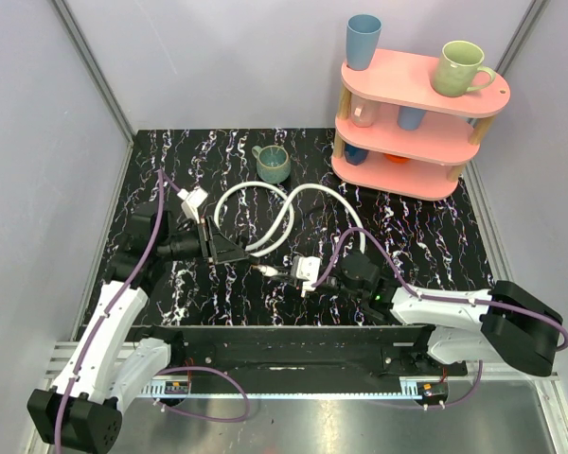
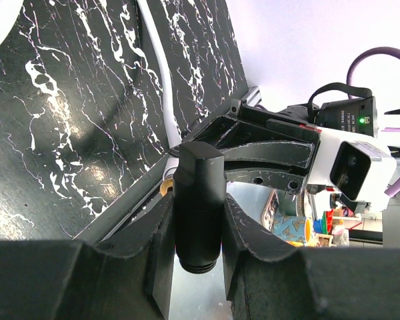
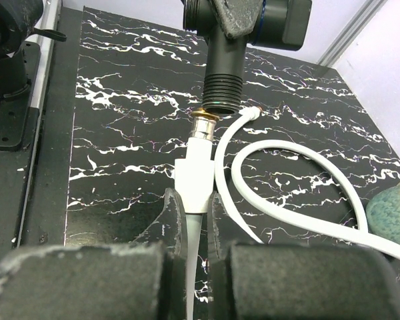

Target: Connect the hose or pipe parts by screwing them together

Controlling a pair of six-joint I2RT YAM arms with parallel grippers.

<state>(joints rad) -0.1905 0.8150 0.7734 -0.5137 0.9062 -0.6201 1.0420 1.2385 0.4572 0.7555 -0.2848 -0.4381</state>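
grippers both clamp shut: left gripper (image 2: 199, 230) on black threaded fitting (image 2: 199, 190), right gripper (image 3: 195, 207) on white hose end (image 3: 195, 170); its brass tip (image 3: 204, 125) meets the black thread over the bench (image 3: 120, 133), hoses (image 3: 280, 148) looping beyond.

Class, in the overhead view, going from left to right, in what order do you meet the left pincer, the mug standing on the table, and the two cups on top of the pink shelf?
left pincer → teal mug → blue cup → green mug
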